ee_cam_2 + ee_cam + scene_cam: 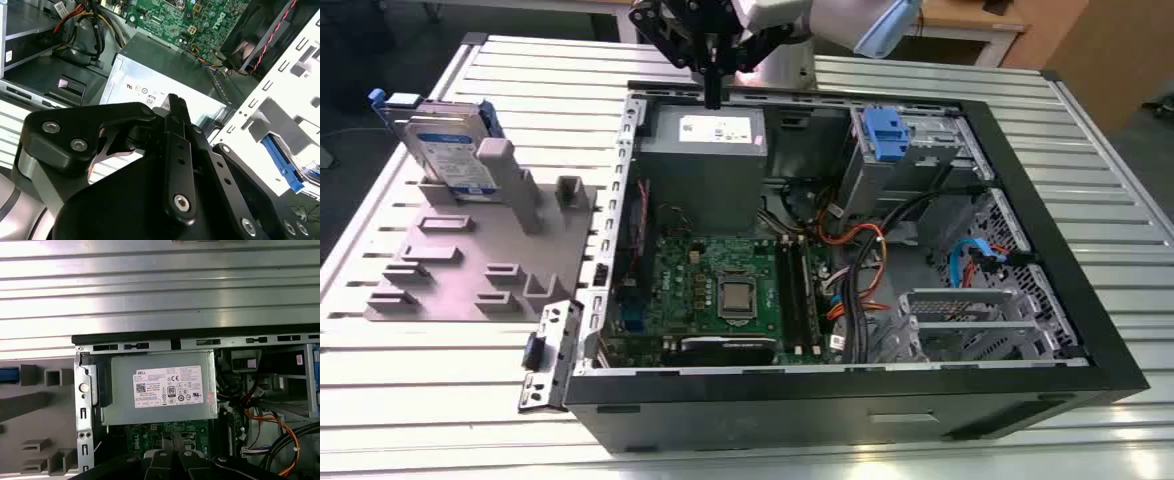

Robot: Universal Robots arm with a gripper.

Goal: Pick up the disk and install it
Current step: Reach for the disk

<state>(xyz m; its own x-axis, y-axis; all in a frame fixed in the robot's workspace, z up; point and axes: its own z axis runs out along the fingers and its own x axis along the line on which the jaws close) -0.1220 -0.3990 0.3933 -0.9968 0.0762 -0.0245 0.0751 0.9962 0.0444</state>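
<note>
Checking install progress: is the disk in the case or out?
Out. The disk stands upright in the grey fixture, outside the case, at the exterior view's left of it.

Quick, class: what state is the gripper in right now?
Gripper: closed, holding nothing; the disk stands apart on the grey fixture.

A robotics lab or assembly test bench is suggested. In the exterior view, a slatted silver aluminium-profile worktable point(440, 400) is seen across the whole frame. On it, 1 opened black desktop computer tower point(854, 395) is laid at centre right and 1 grey plastic holding fixture point(467, 270) is set at the left. Brown wooden office furniture point(1074, 50) is glimpsed at the upper right.
</note>
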